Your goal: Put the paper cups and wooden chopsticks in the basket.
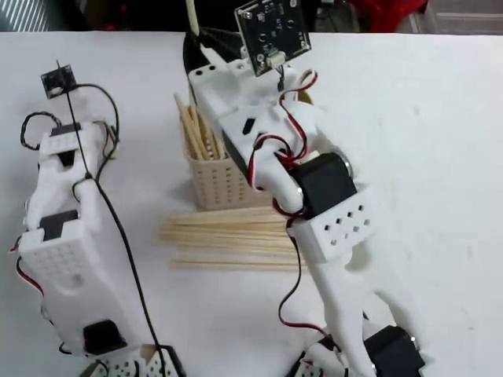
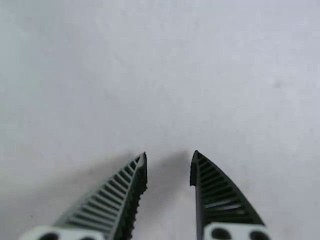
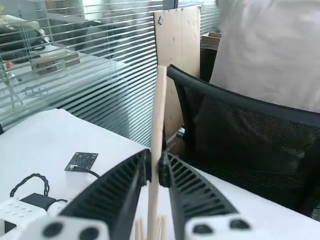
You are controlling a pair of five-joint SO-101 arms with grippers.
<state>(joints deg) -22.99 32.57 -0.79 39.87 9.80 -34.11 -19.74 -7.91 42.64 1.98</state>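
Wood, pale and thin: the chopstick [image 3: 157, 130] in your grip will likely be light and stiff. It also looks smooth enough to swivel or slide between the pads if the pinch eases. It stands nearly upright, caught at its lower part by the right gripper [image 3: 155, 162]. The jaws are closed down to the stick's own width, and most of its length stands free beyond the tips. Gripped this low, I judge it will tip easily, so keep the squeeze firm and lower it end first.

In the high view the basket [image 1: 214, 182] sits just left of centre, its right side hidden under the right arm. A bundle of sticks [image 1: 192, 129] already leans in it. Just below it in the frame the loose chopsticks [image 1: 228, 239] lie flat in a fan on the table [image 1: 424, 118]. You would do best to take those near the middle. They look likely to roll or come up several at once.

The left gripper [image 2: 168, 160] is at a moderate gap, empty, over bare tabletop. Its arm lies along the left edge, well apart from the basket.
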